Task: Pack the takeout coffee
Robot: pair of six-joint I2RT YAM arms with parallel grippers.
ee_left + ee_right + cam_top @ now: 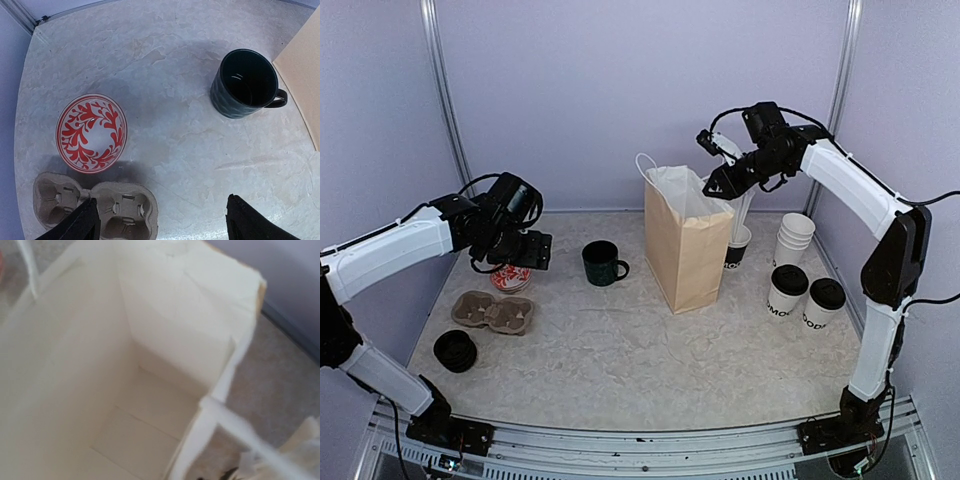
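Two takeout coffee cups [787,291] [823,301], lidded in black and lettered on the side, stand side by side at the right of the desk [620,370], near of the stack of lidless cups [794,238] and well apart from the open paper bag [687,245] at the middle; a third lettered cup [738,246] is half hidden behind the bag's far right corner, and I cannot tell if it has a lid. The right gripper [718,178] hangs over the bag's far right rim; its wrist view looks down into the empty white interior, with a handle strap [235,425] running taut across the corner. Its fingers are out of sight, so I cannot tell whether it grips that strap or is parted. The left gripper [161,210] is spread wide with nothing between its fingers, above the bare desk just beside the red patterned bowl [91,133] and the pulp cup carrier [95,210], with the dark green mug [247,82] to its right. The likely trouble: the bag is empty and light, so any tug on the strap could tip or slide it, and a strap across the mouth could snag a cup going in. The carrier sits far left while the coffee sits far right, so either arm must reach past the bag and could knock it or the mug, and a tilted cup could leak at its lid. The desk is a pale, marbled, faintly wrinkled surface, closed in by lilac walls with metal uprights [442,80] and a metal rail along the near edge
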